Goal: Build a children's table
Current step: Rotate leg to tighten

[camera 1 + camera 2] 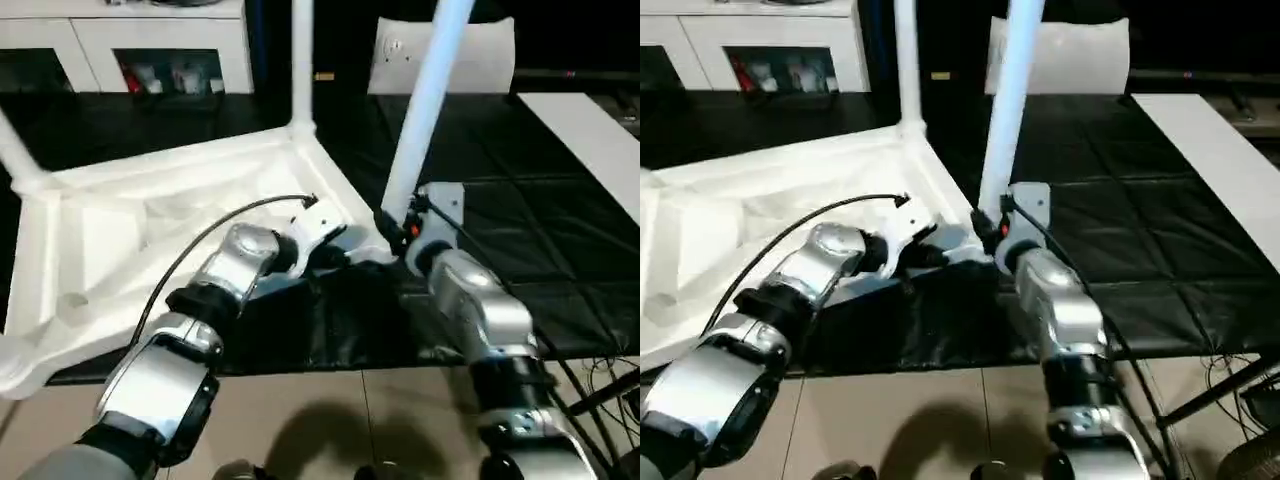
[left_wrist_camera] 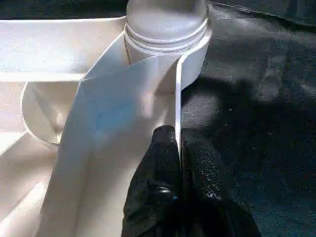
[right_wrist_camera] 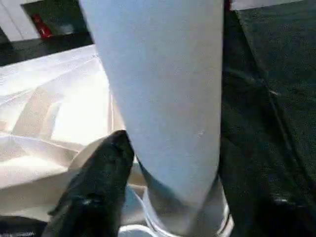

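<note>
On the black surface (image 1: 560, 250), the upturned tabletop (image 1: 150, 240) has legs standing. The left end effector (image 2: 180, 163) pinches its rim; the right end effector (image 3: 163, 197) clasps a leg (image 1: 425, 110) entering the near socket, so assembly looks nearly finished.

The tabletop (image 1: 150, 230) is white all over, and the ribs on its underside are white too. The leg (image 1: 425, 105) near the right gripper (image 1: 392, 228) is white with a pale blue look, and another leg (image 1: 302, 60) behind it is plain white. Both grippers have black fingers (image 2: 163, 168), and the left gripper (image 2: 180, 192) has a bumpy black skin. The forearms (image 1: 470, 300) are shiny silver with black bands. The mat (image 1: 560, 240) is black. The floor (image 1: 330, 420) is light brown. The cupboard (image 1: 120, 40) is white with red things (image 1: 135, 72) inside
</note>
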